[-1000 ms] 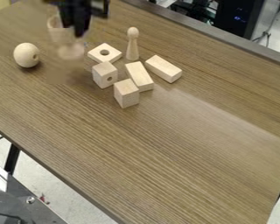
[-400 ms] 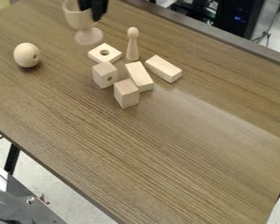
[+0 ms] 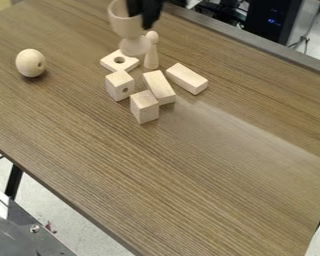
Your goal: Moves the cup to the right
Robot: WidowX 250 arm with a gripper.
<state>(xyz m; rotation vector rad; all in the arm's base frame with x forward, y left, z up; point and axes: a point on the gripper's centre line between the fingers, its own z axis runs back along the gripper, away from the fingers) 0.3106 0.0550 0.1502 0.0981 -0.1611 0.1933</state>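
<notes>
Cup, pale wood, goblet-shaped, hangs below-left of black fingers pinching its rim; we should hold it upright and high, clearing the pale wooden peg beneath them before lowering rightward.

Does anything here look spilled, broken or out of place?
Nothing looks spilled or broken. The one oddity is the pale wooden goblet in the black tool: its foot appears against the slim wooden peg, though touching is unclear.

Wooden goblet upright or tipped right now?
Upright, perhaps leaning slightly: the wooden goblet has its bowl above its foot.
</notes>
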